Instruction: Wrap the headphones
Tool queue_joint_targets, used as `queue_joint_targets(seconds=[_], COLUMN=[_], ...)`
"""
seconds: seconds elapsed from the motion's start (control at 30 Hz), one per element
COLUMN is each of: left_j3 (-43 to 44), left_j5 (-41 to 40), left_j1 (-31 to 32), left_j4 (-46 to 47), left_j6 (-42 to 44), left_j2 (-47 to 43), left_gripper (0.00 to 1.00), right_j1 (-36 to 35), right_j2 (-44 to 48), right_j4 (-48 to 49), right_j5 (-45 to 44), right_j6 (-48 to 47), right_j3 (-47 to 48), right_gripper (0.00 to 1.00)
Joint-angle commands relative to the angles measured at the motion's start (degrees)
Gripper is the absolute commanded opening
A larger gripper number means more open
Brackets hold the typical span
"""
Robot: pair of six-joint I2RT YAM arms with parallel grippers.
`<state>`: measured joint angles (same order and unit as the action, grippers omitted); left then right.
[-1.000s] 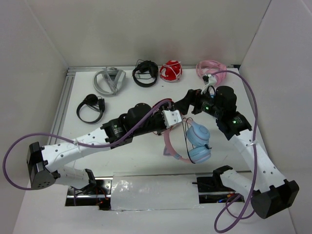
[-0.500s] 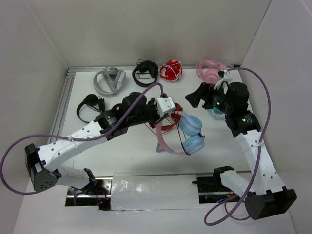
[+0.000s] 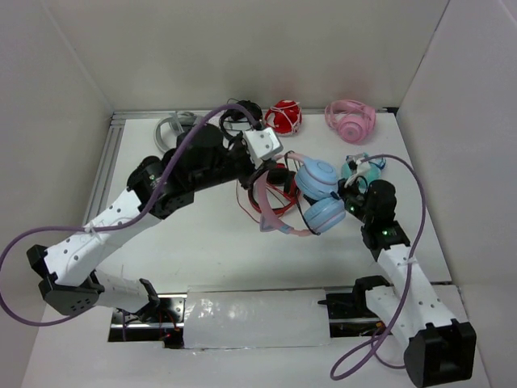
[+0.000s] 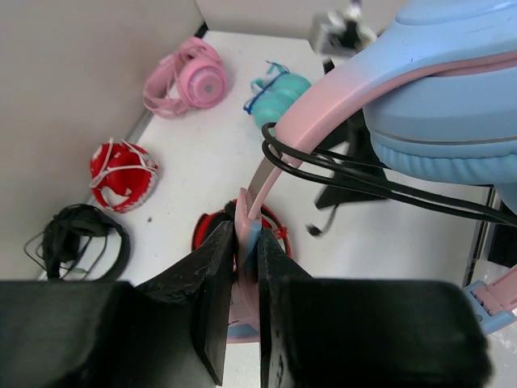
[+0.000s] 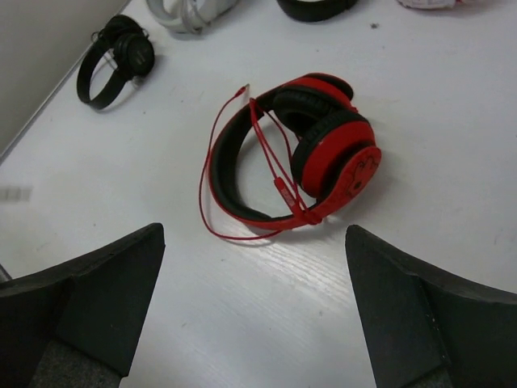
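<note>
The headphones, with light-blue ear cups (image 3: 317,179) and a pink headband (image 3: 269,212), hang above the table's middle. My left gripper (image 3: 260,176) is shut on the headband; in the left wrist view its fingers (image 4: 216,275) pinch the pink band (image 4: 279,153). The black cable (image 4: 339,171) loops over the band beside a blue cup (image 4: 452,105). My right gripper (image 3: 348,199) is open and empty just right of the cups. In the right wrist view its gripper (image 5: 258,315) frames the red headphones.
Red headphones (image 5: 303,149) lie on the table below the held pair, also seen in the top view (image 3: 279,194). Along the back stand grey (image 3: 171,129), red-white (image 3: 283,118) and pink (image 3: 350,120) pairs. A teal pair (image 3: 360,167) lies right, a black pair (image 3: 147,171) left.
My left arm has carried the headphones away from the near edge toward the back. My right gripper has moved toward the near edge and come down beside the ear cups.
</note>
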<state>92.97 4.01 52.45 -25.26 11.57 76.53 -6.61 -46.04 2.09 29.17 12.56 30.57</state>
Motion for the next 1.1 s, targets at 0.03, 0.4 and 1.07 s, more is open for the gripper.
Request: queue_joint_targets(seconds=[0.03,0.4,1.07], left_j3=[6.17,7.75,9.60], left_j5=[0.73,3.64,6.10], left_j1=[-0.41,-1.03,-0.94], left_j4=[0.12,-1.81,-2.43], left_j6=[0.12,0.03,-0.32], left_j2=[-0.68,-2.35,-2.44], left_gripper=[0.00,0.00,0.00], right_j1=[-3.48,-16.31,-34.08], right_j2=[7.35,27.49,5.10], right_j4=[15.73,26.96,47.92], right_j5=[4.93,8.18,-12.04], right_j6=[-5.69,-10.18,-18.71], right_j3=[-7.07,-15.00,-9.22], right_gripper=[1.00,1.00,1.00])
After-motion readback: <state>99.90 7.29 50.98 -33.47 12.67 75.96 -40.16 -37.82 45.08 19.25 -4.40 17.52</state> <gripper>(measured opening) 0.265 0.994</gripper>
